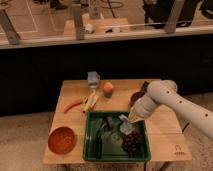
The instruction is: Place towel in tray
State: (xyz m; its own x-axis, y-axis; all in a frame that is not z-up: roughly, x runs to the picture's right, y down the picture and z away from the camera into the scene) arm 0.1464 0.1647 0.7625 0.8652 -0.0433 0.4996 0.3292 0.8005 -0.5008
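gripper (pixel 125 125): lower centre-right of frame, low over the right half of the green tray; finger state can't be told, the tip is a blur against the pale cloth
contact: tip looks to be at or on the towel, whether it is clamped or just touching can't be told
arm (pixel 170 100): white, comes in from the right edge, bends at mid-right, slopes down-left to the tray
towel (pixel 126 126): small pale grey-white bundle inside the tray, right of centre, directly under the gripper tip
tray (pixel 91 150): green, rectangular, lower centre of the table, front rim near the table's front edge
grapes (pixel 132 142): dark purple bunch in the tray's lower right corner, just below the towel
dark item (pixel 109 122): small, in the tray's upper middle, left of the towel; too small to identify
table (pixel 167 135): light wood, fills the lower middle of frame
red bowl (pixel 62 139): lower left of table, left of the tray, apart from it
carrot (pixel 73 105): orange-red, left side of table, above the bowl
banana (pixel 91 100): pale yellow, just right of the carrot, above the tray's upper left corner
orange fruit (pixel 108 88): upper middle of table
blue-grey box (pixel 93 77): upper middle, just left of the fruit, near the table's back edge
brown object (pixel 136 96): right of the fruit, partly behind the arm
background: dark wall behind the table, glass railing with posts across the top of frame
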